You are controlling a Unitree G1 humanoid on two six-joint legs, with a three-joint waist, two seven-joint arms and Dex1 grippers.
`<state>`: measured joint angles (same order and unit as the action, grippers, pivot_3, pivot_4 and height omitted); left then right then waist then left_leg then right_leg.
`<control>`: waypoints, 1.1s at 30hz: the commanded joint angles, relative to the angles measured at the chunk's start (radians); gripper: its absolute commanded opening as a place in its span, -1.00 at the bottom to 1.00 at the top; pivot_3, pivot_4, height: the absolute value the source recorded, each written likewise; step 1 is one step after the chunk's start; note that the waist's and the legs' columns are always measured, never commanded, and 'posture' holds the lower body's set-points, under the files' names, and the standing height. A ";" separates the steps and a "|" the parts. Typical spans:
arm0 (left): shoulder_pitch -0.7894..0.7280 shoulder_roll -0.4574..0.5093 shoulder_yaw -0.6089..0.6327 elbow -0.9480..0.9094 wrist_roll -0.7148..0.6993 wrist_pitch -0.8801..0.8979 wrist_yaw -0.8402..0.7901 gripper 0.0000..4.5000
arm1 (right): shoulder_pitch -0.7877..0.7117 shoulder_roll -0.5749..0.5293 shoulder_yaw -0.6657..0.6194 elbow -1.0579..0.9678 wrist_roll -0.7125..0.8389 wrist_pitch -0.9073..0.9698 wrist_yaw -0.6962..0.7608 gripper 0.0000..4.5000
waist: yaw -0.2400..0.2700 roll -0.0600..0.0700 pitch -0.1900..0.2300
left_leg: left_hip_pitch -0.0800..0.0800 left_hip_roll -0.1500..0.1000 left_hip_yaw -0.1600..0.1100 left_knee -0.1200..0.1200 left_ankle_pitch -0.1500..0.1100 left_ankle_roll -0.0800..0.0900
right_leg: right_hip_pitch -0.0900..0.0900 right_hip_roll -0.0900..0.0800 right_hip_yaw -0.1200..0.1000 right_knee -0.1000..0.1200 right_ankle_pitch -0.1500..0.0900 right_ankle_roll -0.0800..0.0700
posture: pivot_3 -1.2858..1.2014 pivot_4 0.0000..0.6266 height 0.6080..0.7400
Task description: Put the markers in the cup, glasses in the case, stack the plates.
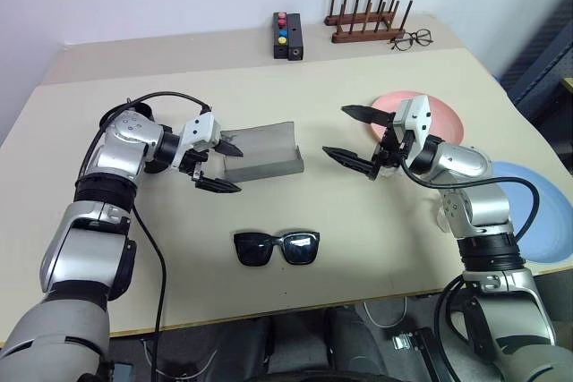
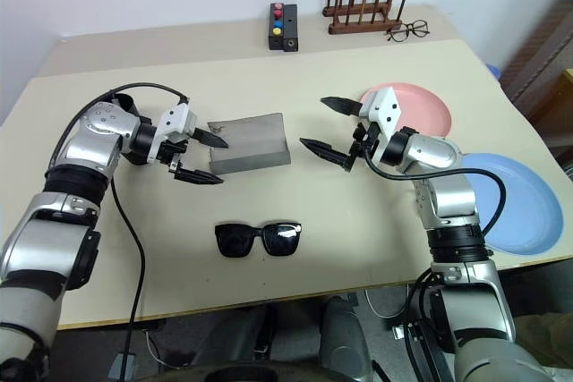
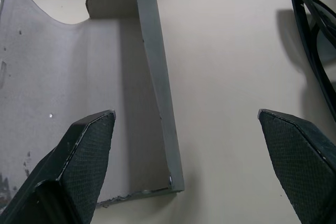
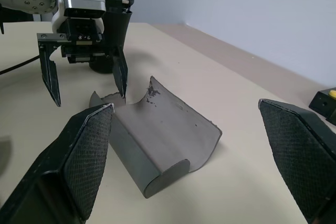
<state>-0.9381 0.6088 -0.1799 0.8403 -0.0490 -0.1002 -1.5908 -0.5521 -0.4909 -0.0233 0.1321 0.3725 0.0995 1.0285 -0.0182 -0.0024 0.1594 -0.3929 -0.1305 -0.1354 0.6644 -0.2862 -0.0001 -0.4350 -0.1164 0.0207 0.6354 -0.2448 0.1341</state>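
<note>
Both grippers flank the open case, glasses waiting on the bench.

The left gripper (image 1: 218,165) and right gripper (image 1: 351,136) stand wide and empty on either side of the grey case (image 1: 261,153), whose lid is open, presumably so the glasses (image 1: 277,247), lying nearer the robot, can go in unhindered.

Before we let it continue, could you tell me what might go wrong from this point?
1. The case lies open and loose; the open left end effector right beside it could push it away.
2. The sunglasses lie flat near the table's front edge; a poor pinch might slide them off.
3. Both end effectors flank the case; the right end effector could collide with the left.
</note>
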 commanded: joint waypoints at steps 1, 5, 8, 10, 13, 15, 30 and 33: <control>0.001 0.023 0.010 -0.032 -0.002 -0.007 -0.006 0.98 | -0.019 0.002 -0.009 -0.017 0.009 -0.018 0.001 1.00 | 0.000 0.000 0.000 | 0.000 0.000 0.000 0.000 0.000 0.000 | 0.000 0.000 0.000 0.000 0.000 0.000 | 0.03 -0.52 1.00; 0.003 0.025 0.004 -0.030 0.004 -0.015 -0.006 0.17 | -0.021 0.003 -0.010 -0.016 0.011 -0.016 0.003 1.00 | 0.000 0.000 0.000 | 0.000 0.000 0.000 0.000 0.000 0.000 | 0.000 0.000 0.000 0.000 0.000 0.000 | 0.03 -0.52 1.00; 0.006 0.024 -0.002 -0.034 0.011 -0.027 -0.006 -0.50 | -0.022 0.002 -0.011 -0.015 0.012 -0.017 0.003 1.00 | 0.000 0.000 0.000 | 0.000 0.000 0.000 0.000 0.000 0.000 | 0.000 0.000 0.000 0.000 0.000 0.000 | 0.03 -0.52 1.00; 0.010 0.023 -0.003 -0.043 0.008 -0.022 -0.013 -0.94 | -0.021 0.003 -0.011 -0.019 0.013 -0.015 0.001 1.00 | 0.000 0.000 0.000 | 0.000 0.000 0.000 0.000 0.000 0.000 | 0.000 0.000 0.000 0.000 0.000 0.000 | 0.03 -0.52 1.00; 0.020 0.029 -0.014 -0.061 0.008 -0.025 -0.022 -0.98 | -0.017 0.002 -0.012 -0.025 0.014 -0.013 -0.001 1.00 | 0.000 0.000 0.000 | 0.000 0.000 0.000 0.000 0.000 0.000 | 0.000 0.000 0.000 0.000 0.000 0.000 | 0.03 -0.52 1.00; 0.025 0.035 -0.024 -0.071 0.006 -0.027 -0.024 -0.98 | -0.015 0.001 -0.013 -0.030 0.015 -0.010 -0.003 1.00 | 0.000 0.000 0.000 | 0.000 0.000 0.000 0.000 0.000 0.000 | 0.000 0.000 0.000 0.000 0.000 0.000 | 0.03 -0.52 1.00; 0.012 0.029 -0.019 -0.083 0.005 -0.019 -0.015 0.57 | -0.022 0.003 -0.006 -0.061 0.017 0.016 -0.026 1.00 | 0.000 0.000 0.000 | 0.000 0.000 0.000 0.000 0.000 0.000 | 0.000 0.000 0.000 0.001 0.000 0.000 | 0.03 -0.52 1.00; 0.013 0.021 -0.024 -0.102 0.000 -0.012 -0.022 0.57 | -0.020 0.001 -0.006 -0.067 0.018 0.020 -0.028 1.00 | 0.001 0.000 0.000 | 0.000 0.000 0.000 0.001 0.000 0.000 | 0.000 0.000 0.000 0.001 0.000 0.000 | 0.03 -0.52 1.00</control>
<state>-0.9075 0.6260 -0.2129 0.7731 -0.0380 -0.1132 -1.6104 -0.5524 -0.4897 -0.0155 0.1122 0.3753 0.1240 1.0055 -0.0175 -0.0023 0.1594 -0.3929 -0.1305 -0.1354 0.6650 -0.2862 -0.0001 -0.4350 -0.1164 0.0208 0.6361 -0.2448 0.1341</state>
